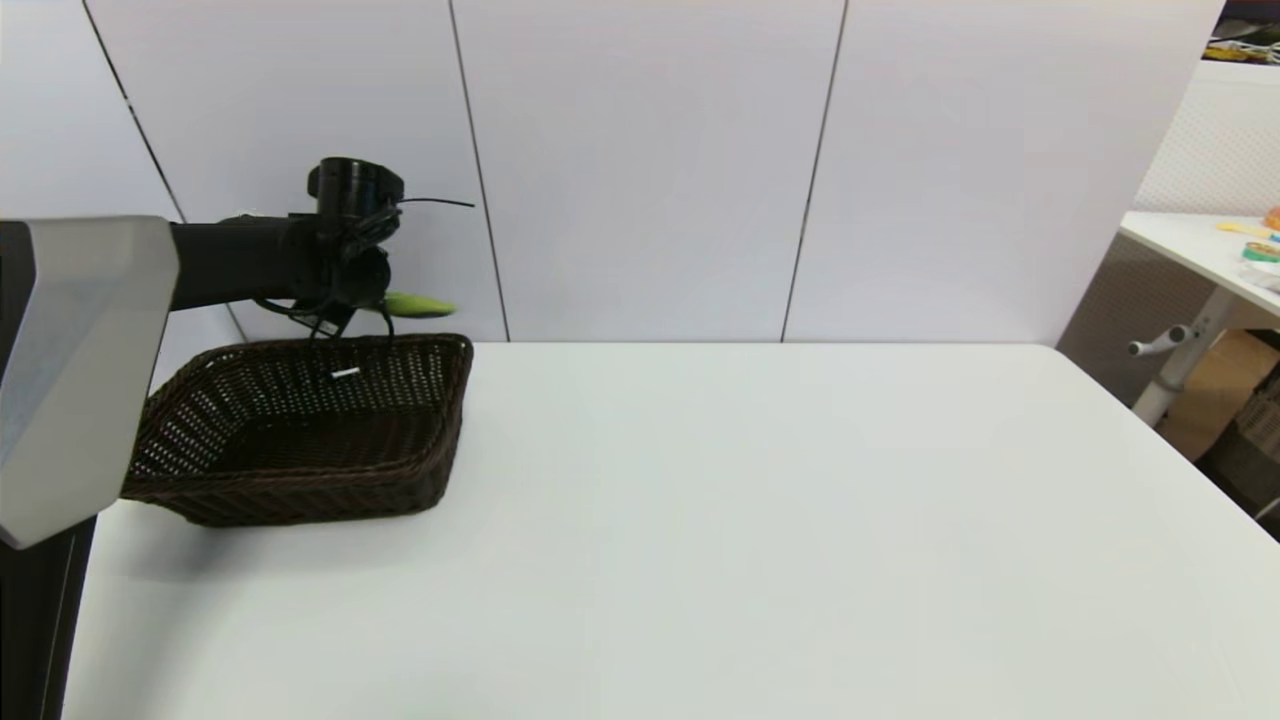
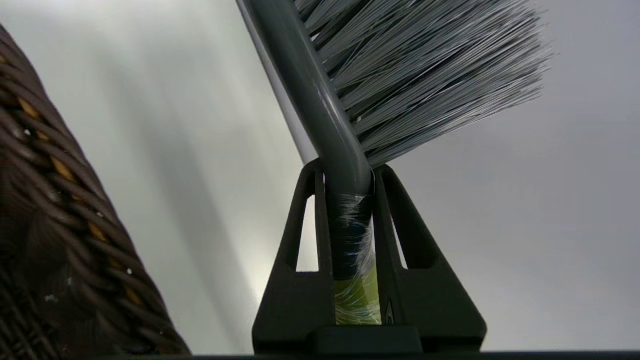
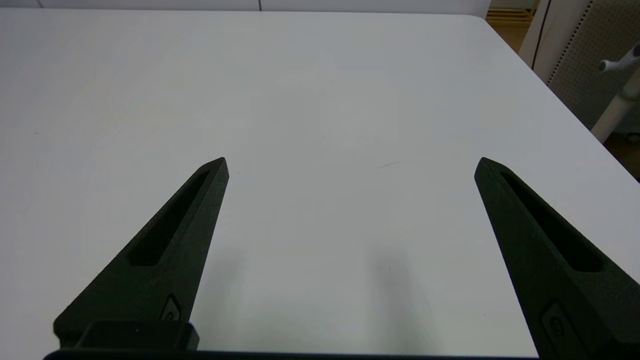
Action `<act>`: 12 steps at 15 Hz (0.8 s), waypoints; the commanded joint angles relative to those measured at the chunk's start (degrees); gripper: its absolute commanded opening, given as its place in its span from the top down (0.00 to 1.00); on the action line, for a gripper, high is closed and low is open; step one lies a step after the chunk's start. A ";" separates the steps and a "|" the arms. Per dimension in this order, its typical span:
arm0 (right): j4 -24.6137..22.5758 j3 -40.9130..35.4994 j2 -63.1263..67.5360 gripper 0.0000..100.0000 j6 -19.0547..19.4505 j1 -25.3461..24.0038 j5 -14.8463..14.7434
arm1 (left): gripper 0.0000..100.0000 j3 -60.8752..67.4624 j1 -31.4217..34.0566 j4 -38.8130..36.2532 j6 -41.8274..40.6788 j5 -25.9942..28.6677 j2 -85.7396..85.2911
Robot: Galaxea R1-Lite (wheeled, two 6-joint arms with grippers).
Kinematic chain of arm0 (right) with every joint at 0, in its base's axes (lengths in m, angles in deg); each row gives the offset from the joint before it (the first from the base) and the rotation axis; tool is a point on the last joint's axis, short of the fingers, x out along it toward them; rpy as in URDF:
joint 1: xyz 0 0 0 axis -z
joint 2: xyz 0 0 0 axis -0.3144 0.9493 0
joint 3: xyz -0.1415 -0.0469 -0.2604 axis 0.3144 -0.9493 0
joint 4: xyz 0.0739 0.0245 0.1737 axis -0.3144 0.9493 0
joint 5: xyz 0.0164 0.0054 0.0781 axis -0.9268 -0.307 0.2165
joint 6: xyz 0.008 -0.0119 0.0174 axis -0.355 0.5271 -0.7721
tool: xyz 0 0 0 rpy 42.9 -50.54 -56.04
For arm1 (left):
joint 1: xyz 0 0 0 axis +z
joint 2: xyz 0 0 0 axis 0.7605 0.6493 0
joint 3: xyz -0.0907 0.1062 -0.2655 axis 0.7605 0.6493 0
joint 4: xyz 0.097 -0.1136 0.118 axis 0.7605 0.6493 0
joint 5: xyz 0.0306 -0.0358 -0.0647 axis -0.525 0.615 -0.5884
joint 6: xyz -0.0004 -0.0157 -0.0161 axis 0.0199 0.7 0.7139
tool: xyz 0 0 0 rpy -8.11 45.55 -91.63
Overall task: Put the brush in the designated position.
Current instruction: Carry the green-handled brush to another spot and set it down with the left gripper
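Note:
The brush (image 2: 350,125) has grey bristles, a dark grey head edge and an olive-green handle part. My left gripper (image 2: 348,172) is shut on its neck. In the head view the left gripper (image 1: 352,300) hangs above the far rim of the dark wicker basket (image 1: 300,440), and the green handle end of the brush (image 1: 420,304) sticks out to the right; the bristles are hidden behind the wrist there. My right gripper (image 3: 350,165) is open over bare table, holding nothing, and is out of the head view.
The basket stands at the table's far left, and its woven wall (image 2: 55,210) is close beside the left gripper. White wall panels stand behind the table (image 1: 750,520). Another desk (image 1: 1200,245) and boxes are off the right edge.

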 commanded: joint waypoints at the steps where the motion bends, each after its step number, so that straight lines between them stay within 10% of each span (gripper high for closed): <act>1: 0.00 -0.09 0.05 0.00 0.02 0.00 0.02 | 1.00 -0.01 -0.01 4.40 0.41 0.47 -0.83; 12: 0.00 -0.09 0.05 0.00 0.02 0.00 0.02 | 1.00 -0.01 0.16 7.92 0.50 2.23 -1.10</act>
